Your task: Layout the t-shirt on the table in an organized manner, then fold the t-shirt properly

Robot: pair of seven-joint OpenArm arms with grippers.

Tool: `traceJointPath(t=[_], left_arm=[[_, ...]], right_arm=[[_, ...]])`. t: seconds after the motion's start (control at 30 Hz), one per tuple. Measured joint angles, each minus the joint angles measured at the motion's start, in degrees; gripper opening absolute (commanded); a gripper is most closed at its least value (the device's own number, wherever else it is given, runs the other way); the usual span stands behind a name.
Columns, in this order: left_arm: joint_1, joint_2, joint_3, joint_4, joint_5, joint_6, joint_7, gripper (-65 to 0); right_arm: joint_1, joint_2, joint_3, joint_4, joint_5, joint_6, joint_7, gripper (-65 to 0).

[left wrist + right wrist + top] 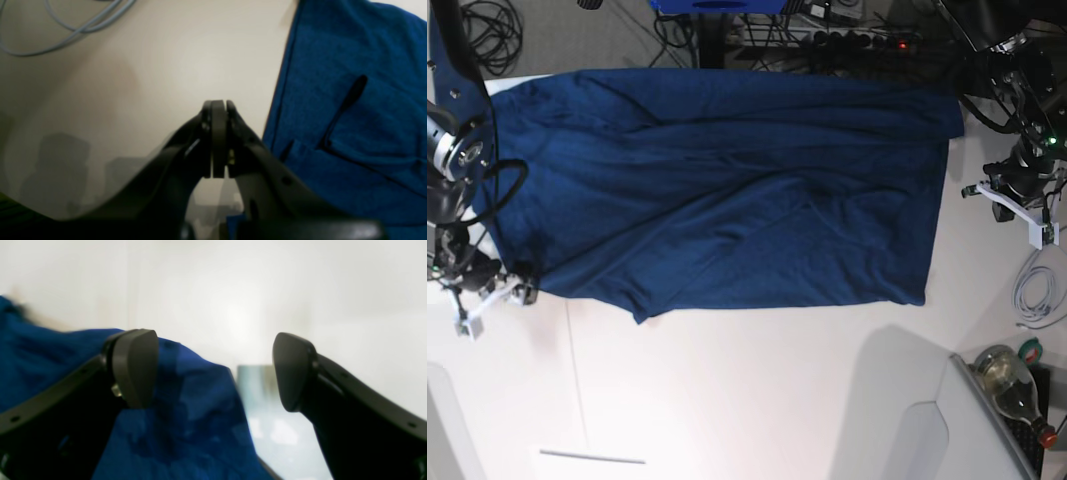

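Base view, one t-shirt (pixel 727 180) (navy), one table (pixel 757 400), two arms

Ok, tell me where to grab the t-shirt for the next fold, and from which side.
Judging by its pose, take the t-shirt at the loose corner by the open right gripper, coming in low from the bare table side. That edge lies flat with free table beside it. The left gripper, shut and empty, could pinch the hem on its side likewise.
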Motion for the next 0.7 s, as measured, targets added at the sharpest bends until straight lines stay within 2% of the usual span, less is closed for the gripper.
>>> traceJointPath(t=[0.1, 0.33, 0.4, 0.53, 0.6, 0.7], left_arm=[[-0.02, 0.02, 0.00, 0.00, 0.00, 0.00, 0.00, -65.0], [-0.11, 0.00, 0.02, 0.00, 0.00, 0.00, 0.00, -65.0], [-0.11, 0.00, 0.00, 0.00, 0.00, 0.00, 0.00, -65.0], [-0.26, 0.00, 0.02, -2.54, -0.04, 0.00, -0.26, -65.0], [-0.31, 0.04, 0.02, -4.15, 0.20, 0.00, -0.09, -65.0], [-1.55, -0.28, 2.19, -4.44, 0.74, 0.63, 0.24, -65.0]], right_arm=[[-0.76, -0.20, 0.00, -0.02, -0.07, -1.38, -0.42, -14.6], [-1.33, -0.31, -0.07, -0.02, 0.00, -1.29, -0.02, -16.5], [-1.36, -0.42, -0.07, -0.02, 0.02, -1.29, -0.22, -26.1], [-1.36, -0.46, -0.11, -0.02, 0.02, -1.27, -0.68, -50.7], [-1.31, -0.44, -0.11, -0.02, 0.00, -1.27, -2.05, -57.9], [-1.14, -0.46, -0.11, -0.02, 0.00, -1.27, -3.26, -64.4]])
